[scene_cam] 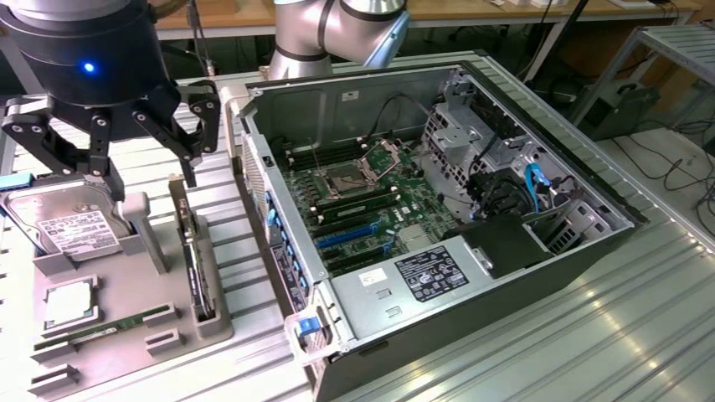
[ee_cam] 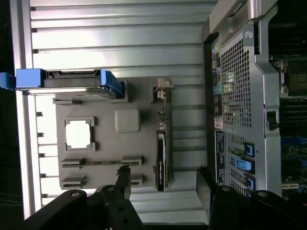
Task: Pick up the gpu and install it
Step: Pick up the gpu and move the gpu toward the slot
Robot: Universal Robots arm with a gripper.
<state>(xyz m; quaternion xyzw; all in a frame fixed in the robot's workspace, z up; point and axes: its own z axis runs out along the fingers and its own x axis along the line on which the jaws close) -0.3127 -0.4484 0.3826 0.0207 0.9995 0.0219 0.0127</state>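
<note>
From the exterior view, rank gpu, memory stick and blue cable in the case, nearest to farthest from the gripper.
1. gpu, standing on edge under the open gripper.
2. memory stick, on edge in the tray's holders.
3. blue cable, in the case, exterior view's right.

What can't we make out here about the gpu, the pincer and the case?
- gpu: stands edge-on in the grey holder in both views, so its faces and its lower edge are hidden.
- hard drive: in the exterior view, its far end is behind the open pincer.
- case: in the wrist view, its interior is cut off by the picture's edge.
- power supply label: in the exterior view, the print is too small to read.
</note>
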